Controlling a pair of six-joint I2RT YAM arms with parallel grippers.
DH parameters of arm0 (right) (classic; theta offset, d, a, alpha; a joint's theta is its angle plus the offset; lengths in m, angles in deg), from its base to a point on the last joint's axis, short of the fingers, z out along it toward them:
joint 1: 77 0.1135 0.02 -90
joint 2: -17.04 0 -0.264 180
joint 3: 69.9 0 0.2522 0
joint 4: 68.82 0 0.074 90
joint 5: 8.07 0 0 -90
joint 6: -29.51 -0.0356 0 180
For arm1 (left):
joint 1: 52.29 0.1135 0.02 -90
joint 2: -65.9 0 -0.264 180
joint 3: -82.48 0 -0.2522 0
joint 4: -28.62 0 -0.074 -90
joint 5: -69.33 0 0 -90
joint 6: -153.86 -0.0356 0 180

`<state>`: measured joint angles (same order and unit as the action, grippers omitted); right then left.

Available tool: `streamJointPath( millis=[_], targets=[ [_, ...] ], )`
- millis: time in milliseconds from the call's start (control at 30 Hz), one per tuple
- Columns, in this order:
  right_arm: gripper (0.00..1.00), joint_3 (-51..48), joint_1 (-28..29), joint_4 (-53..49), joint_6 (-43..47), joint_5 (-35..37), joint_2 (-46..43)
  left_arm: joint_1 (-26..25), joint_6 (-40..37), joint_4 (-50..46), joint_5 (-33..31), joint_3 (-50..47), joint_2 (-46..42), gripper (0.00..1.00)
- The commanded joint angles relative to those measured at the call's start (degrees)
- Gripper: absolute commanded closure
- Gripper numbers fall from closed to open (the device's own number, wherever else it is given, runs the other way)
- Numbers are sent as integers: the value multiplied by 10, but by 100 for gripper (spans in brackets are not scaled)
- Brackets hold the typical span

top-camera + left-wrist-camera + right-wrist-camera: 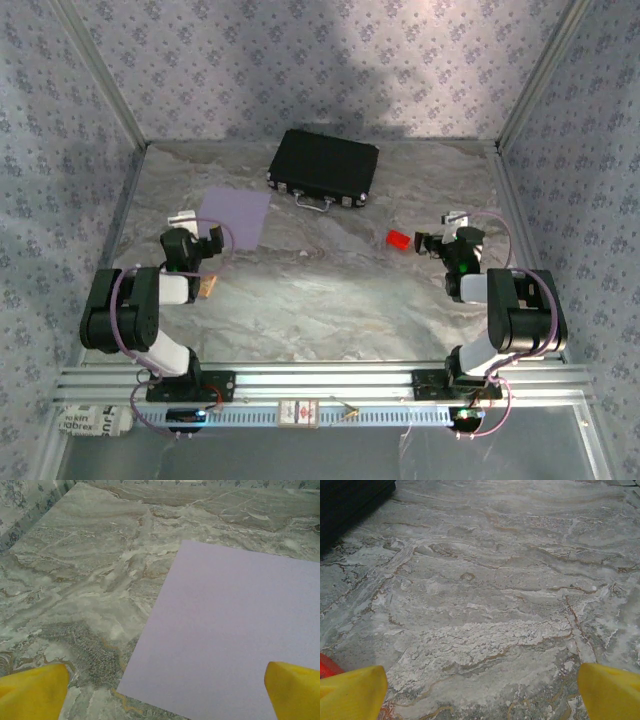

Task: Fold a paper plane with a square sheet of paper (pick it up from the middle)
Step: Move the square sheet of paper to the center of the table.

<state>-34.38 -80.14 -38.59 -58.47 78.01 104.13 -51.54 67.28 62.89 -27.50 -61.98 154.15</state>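
**Operator:** Report left arm pose.

**Unit:** My left arm is folded. The elbow sits back near the base and the forearm reaches forward, low over the bench [320,300]. My left claw [165,692] points toward the far side, at the near edge of the square sheet of paper [235,215].

**Operator:** Left claw state?

**Unit:** Released, jaws spread wide, nothing between them. In the left wrist view, one yellow fingertip [35,690] is over bare bench and the other is over the sheet. The sheet's near corner lies between them. I cannot tell whether either tip touches the surface.

**Operator:** Condition of the sheet?

**Unit:** It lies flat and unfolded on the left half of the bench, with no crease visible. It is near the black case [323,165], which sits at the far side, and the two are apart.

**Operator:** Report right arm pose.

**Unit:** It is folded in the same way on the right side, with the upper link upright over the base. My right claw [440,240] points inward and away from me.

**Operator:** Right claw state?

**Unit:** Released, jaws spread wide and holding nothing, with bare bench between the pads. The small red block [398,239] lies just beside the claw's left pad, outside the jaws. I cannot tell whether they touch. The right claw is well apart from the sheet.
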Motion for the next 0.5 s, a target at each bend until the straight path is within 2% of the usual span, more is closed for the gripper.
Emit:
streamJointPath(
  millis=[0, 67, 167, 467],
  targets=[
    [1, 10, 1, 6, 6, -3, -3, -1, -8, 6, 7, 11, -2, 0],
    [1, 9, 0, 6, 5, -3, -2, -1, -9, 5, 9, 10, -2, 0],
    [1, 9, 0, 6, 5, -4, -2, -1, -23, -5, 44, 16, -1, 0],
    [1, 10, 0, 6, 5, -4, -2, 2, -19, -6, 45, 17, 0, 0]
  ],
)
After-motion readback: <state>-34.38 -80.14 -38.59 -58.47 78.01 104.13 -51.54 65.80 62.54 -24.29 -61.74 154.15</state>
